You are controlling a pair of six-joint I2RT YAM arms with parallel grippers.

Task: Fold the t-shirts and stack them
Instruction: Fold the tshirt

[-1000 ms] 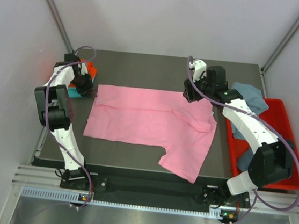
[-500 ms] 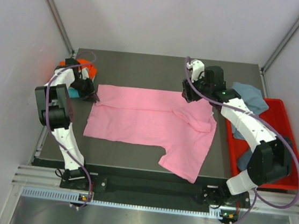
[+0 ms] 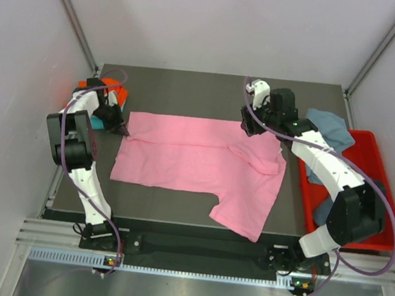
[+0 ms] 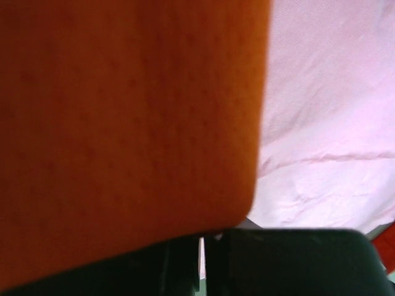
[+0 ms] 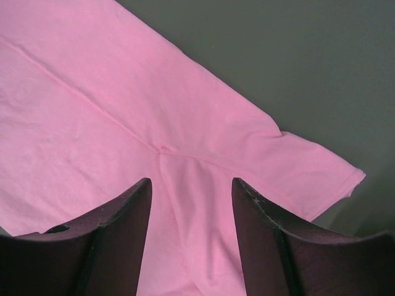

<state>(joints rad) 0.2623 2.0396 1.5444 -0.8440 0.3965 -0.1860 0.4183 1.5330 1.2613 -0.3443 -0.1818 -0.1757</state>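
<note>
A large pink t-shirt [image 3: 196,162] lies spread flat on the dark table, one sleeve folded in at the right. My left gripper [image 3: 122,130] sits low at the shirt's far-left corner. In the left wrist view its jaws [image 4: 202,243] are closed to a thin slit, with pink cloth [image 4: 327,123] beyond them. I cannot tell if cloth is pinched. My right gripper [image 3: 246,128] is open and empty high above the shirt's far edge. In the right wrist view it [image 5: 191,185] straddles the sleeve seam [image 5: 162,150]. An orange t-shirt [image 3: 121,94] and a teal one [image 3: 98,122] lie at the far left.
A red bin [image 3: 372,150] stands off the table's right side, with a grey-blue t-shirt [image 3: 328,127] draped over its far end. Orange cloth [image 4: 123,123] fills most of the left wrist view. Bare table [image 3: 190,90] lies behind the pink shirt.
My left gripper has moved slightly nearer and rightward, from beside the orange and teal shirts to the pink shirt's corner. The right arm and the pink shirt have barely moved.
</note>
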